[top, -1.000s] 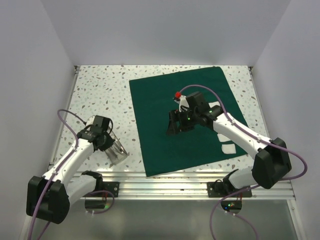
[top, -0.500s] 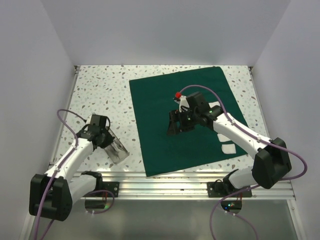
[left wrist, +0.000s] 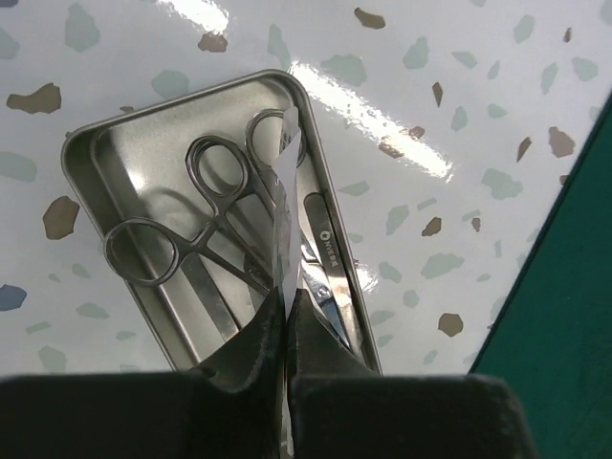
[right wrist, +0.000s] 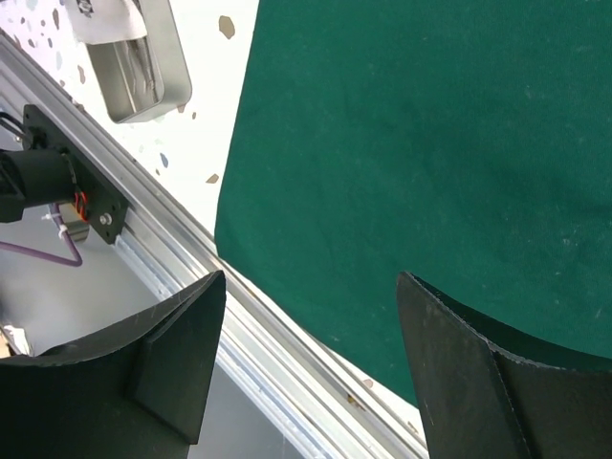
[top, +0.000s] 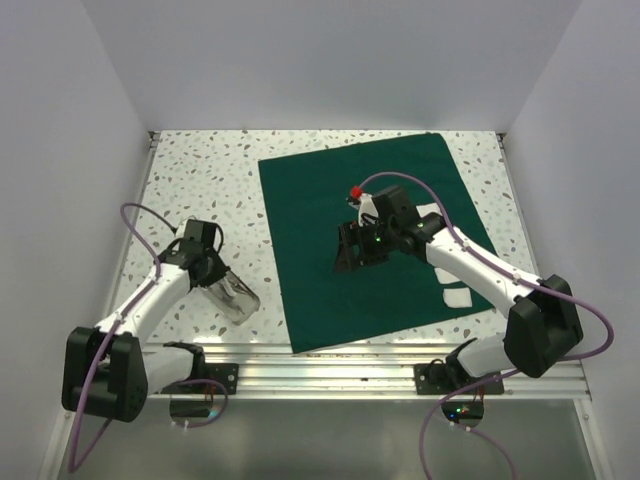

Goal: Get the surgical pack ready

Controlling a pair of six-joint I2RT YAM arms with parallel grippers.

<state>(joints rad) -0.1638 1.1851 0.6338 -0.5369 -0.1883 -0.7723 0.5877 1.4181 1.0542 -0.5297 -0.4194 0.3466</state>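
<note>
Close to the near rail, on the left of the speckled surface (top: 190,190), the left fingers (left wrist: 251,349) are pinched almost shut at the far end of a steel tray (left wrist: 143,129) and grip a thin pale sheet above it. The sheet between them cannot be identified. Ring-handled instruments (left wrist: 206,225) and tweezers (left wrist: 325,251) lie loose inside the tray. It sits near the left edge of the pack (top: 310,200) but apart from it, on bare surface.

The pack, a dark green matte cloth, lies spread flat as a broad, slightly skewed square. It reaches from the near rail almost to the far wall, right of centre, with no fold begun and hardly a wrinkle. Over its middle hover the right fingers (right wrist: 163,373), spread wide and holding nothing. Small white pieces (top: 455,297) lie along the pack's right edge, too small to name.

The step in hand looks like loading: the cloth is laid out and the instruments have yet to reach it. The next move probably calls for letting go of the pale sheet, with the tray left where it is. The cloth's edge should not be dragged or rucked.
</note>
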